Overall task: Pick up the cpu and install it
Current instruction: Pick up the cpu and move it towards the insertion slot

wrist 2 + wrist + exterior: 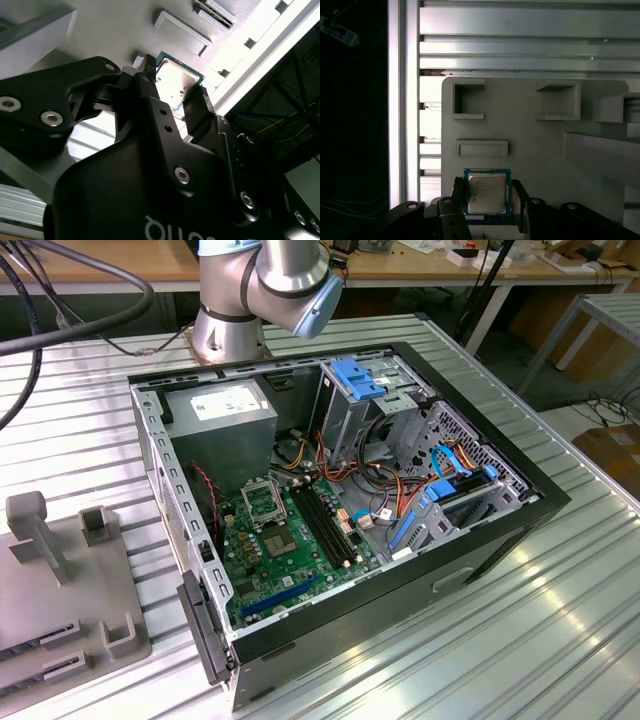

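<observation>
The small thin square silver-grey cpu with green board edges is sitting between the two black fingers of the claw. The claw is narrowed onto the chip, one finger appearing to press each opposite edge in both wrist views. Whether the cpu is resting on the flat grey moulded holder plate or hanging just above it is hard to tell. That plate is lying on the ribbed aluminium table, to the exterior view's left of the open black computer case.
</observation>
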